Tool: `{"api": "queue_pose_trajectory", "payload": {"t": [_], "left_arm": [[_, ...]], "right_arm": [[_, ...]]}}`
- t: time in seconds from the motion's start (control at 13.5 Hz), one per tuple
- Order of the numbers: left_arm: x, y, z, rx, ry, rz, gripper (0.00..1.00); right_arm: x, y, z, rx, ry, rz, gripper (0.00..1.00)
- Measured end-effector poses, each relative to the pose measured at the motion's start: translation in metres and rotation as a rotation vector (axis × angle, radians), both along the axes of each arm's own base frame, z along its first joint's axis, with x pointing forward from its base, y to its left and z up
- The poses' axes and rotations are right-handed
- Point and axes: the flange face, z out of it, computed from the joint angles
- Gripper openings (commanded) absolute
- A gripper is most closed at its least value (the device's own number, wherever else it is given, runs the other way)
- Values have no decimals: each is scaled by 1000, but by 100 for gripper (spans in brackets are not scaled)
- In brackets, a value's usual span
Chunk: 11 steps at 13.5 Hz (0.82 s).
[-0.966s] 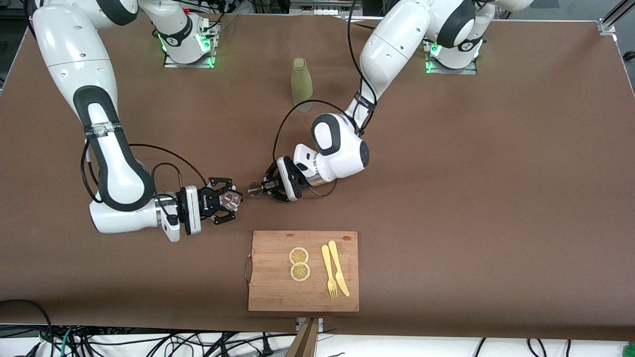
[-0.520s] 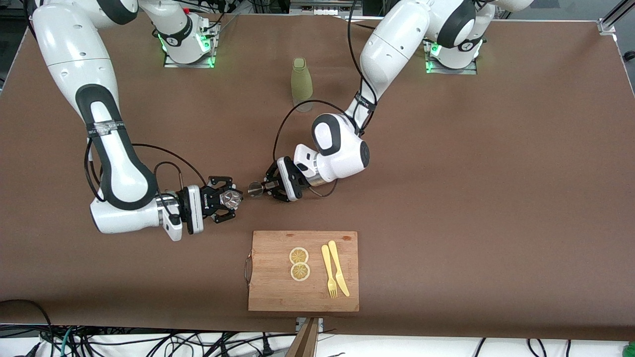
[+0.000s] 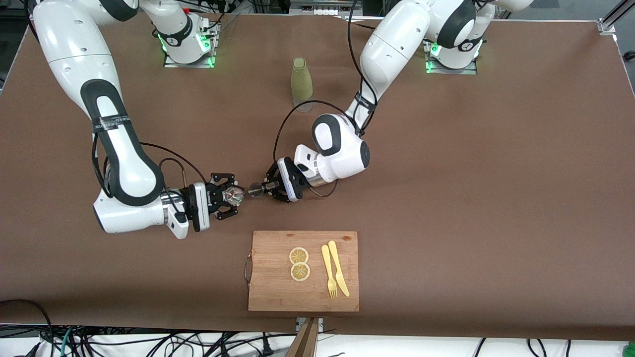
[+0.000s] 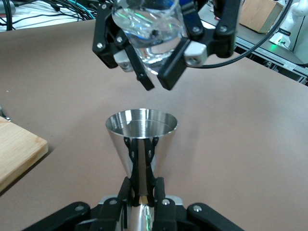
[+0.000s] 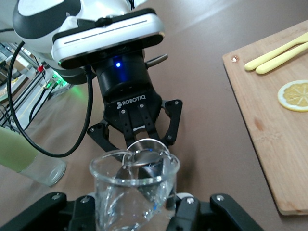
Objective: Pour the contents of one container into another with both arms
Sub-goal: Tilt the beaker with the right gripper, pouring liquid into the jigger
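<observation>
My left gripper point(image 3: 264, 188) is shut on the waist of a steel cone-shaped jigger point(image 3: 256, 188), whose open mouth point(image 4: 141, 122) faces up. My right gripper point(image 3: 227, 197) is shut on a clear glass point(image 3: 233, 196). In the front view the glass sits right beside the jigger's rim. The left wrist view has the glass point(image 4: 149, 36) in the right gripper, up above the jigger point(image 4: 141, 144). In the right wrist view the glass point(image 5: 134, 192) fills the foreground, with the jigger's rim point(image 5: 144, 146) and the left gripper point(image 5: 140, 137) just past its lip.
A pale green bottle point(image 3: 301, 83) stands between the arms' bases. A wooden cutting board point(image 3: 270, 277) lies nearer the front camera, with two lemon slices point(image 3: 299, 256) and a yellow fork and knife point(image 3: 335, 270) on it.
The right arm has carried the glass toward the jigger, closing the gap between them. The left arm and the jigger have stayed in place.
</observation>
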Motion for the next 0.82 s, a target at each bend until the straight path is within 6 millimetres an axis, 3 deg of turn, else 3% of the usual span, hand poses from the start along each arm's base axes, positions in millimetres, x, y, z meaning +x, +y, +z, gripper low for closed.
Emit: {"api": "queue_pose_trajectory", "payload": {"t": [0.82], "left_arm": [[2,2,-1,2,-1,3,0]], "right_arm": [[-8,29,17,-147,12,44,19]]}}
